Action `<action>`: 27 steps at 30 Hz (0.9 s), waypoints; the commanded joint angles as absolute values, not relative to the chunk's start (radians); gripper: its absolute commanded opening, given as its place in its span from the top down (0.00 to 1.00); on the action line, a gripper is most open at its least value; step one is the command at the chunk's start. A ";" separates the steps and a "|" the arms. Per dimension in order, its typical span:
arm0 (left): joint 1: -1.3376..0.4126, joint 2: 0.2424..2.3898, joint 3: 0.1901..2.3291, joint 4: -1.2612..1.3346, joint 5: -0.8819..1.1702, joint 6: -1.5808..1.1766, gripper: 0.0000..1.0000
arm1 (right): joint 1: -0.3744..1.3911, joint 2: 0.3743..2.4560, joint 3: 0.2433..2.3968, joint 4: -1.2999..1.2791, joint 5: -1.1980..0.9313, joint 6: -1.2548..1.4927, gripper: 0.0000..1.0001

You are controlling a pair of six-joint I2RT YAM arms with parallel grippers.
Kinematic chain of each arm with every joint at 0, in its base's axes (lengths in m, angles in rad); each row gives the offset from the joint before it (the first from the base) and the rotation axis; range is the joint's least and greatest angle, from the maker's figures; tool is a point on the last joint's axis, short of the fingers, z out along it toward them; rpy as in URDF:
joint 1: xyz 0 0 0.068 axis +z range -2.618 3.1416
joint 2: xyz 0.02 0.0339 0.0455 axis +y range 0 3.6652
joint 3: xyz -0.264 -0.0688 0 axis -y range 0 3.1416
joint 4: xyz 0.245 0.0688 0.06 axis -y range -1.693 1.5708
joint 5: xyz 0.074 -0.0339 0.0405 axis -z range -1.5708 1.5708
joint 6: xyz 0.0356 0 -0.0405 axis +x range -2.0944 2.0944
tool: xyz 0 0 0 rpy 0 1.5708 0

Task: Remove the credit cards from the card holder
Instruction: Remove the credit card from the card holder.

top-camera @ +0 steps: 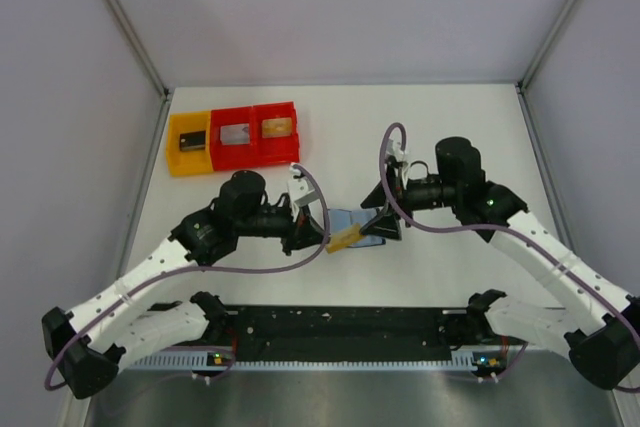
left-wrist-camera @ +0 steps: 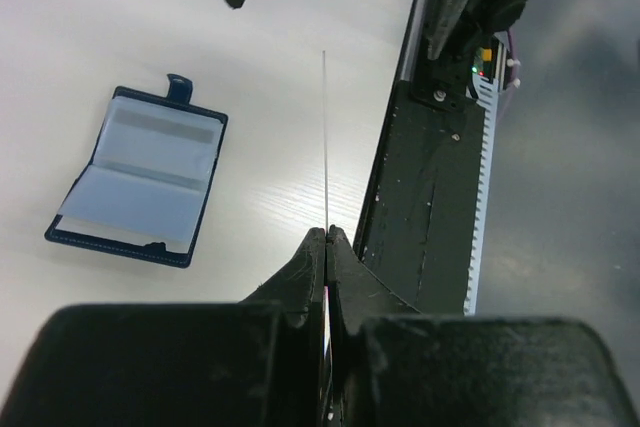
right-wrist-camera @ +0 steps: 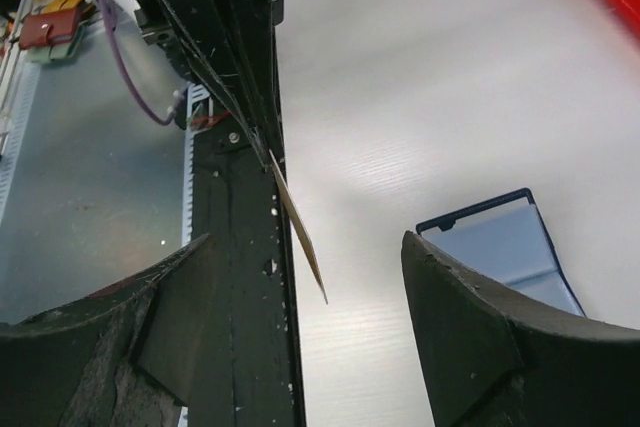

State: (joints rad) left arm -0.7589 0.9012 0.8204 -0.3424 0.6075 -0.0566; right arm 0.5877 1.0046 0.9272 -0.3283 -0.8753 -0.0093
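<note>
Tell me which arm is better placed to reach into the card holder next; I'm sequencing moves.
Right, probably. The right end effector is open and empty beside the open card holder, while the left end effector is shut on a card.

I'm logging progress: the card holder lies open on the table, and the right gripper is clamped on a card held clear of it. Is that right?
Not quite. The left gripper is clamped on the card, as the left wrist view shows; the right gripper stands open. The card holder does lie open on the table.
</note>
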 commanded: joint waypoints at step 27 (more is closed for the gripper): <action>-0.758 0.957 1.019 -0.445 0.669 0.033 0.85 | 0.684 1.143 1.169 -0.580 -0.976 -0.120 1.00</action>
State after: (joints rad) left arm -0.7589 0.9882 1.0084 -0.5541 0.7460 0.1211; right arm 0.6777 1.1660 1.1160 -0.5934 -1.0023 -0.1551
